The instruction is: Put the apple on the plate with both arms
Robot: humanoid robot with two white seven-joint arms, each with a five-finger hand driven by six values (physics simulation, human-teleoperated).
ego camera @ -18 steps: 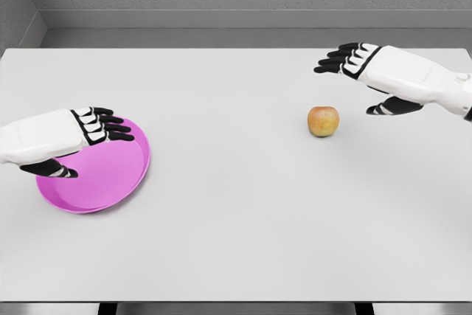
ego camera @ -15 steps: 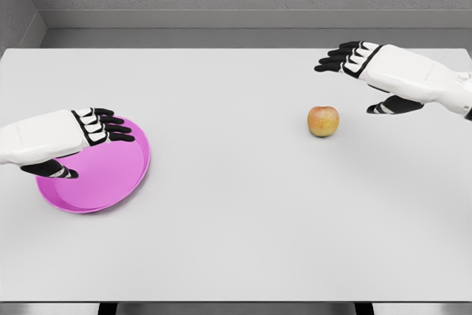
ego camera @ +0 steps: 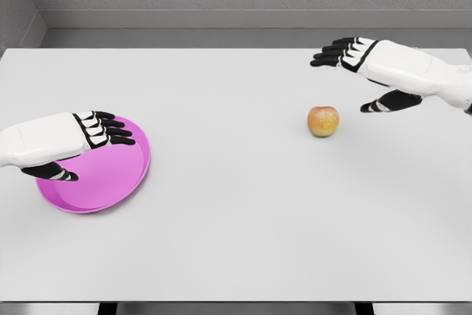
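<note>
The apple (ego camera: 323, 121) sits alone on the desk (ego camera: 236, 226), with bare surface on all sides of it. The right robot hand (ego camera: 369, 71), fingers spread, hangs above and to the right of it, nothing between them. Between apple and plate (ego camera: 110, 175) the desk lies bare. The left robot hand (ego camera: 66, 138), fingers relaxed, covers the plate's upper part; its lower part is uncovered.

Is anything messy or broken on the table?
Nothing stands out. The apple sits whole on the white table, apart from the pink plate. The left hand hovers open over the plate, and the right hand is open beyond the apple.
</note>
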